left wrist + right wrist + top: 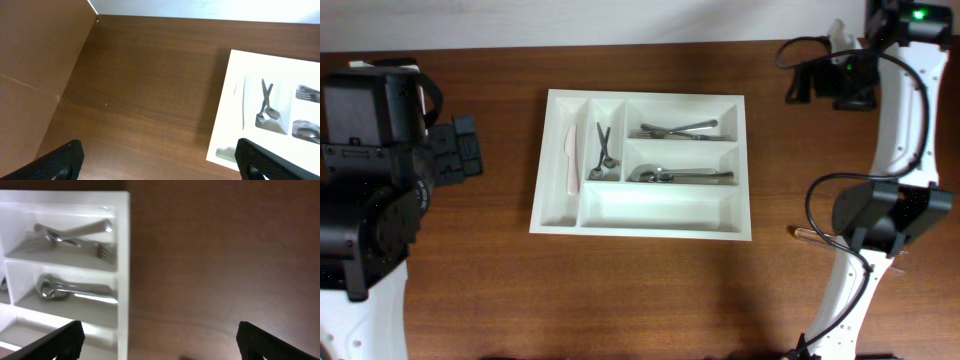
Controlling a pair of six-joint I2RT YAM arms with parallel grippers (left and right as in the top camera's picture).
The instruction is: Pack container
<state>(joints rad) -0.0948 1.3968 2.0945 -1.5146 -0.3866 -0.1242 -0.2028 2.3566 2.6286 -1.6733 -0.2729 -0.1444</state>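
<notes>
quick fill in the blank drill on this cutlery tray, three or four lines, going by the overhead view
1. The white container is divided into ___ compartments.
2. Seen from overhead, the forks lie in the ___ of the three long compartments.
3. The long compartment nearest the bottom edge of the overhead view is ___.
4. Of the two narrow compartments, the pale knife lies in the ___ one as seen from overhead.

Missing words: five; top; empty; left
</notes>
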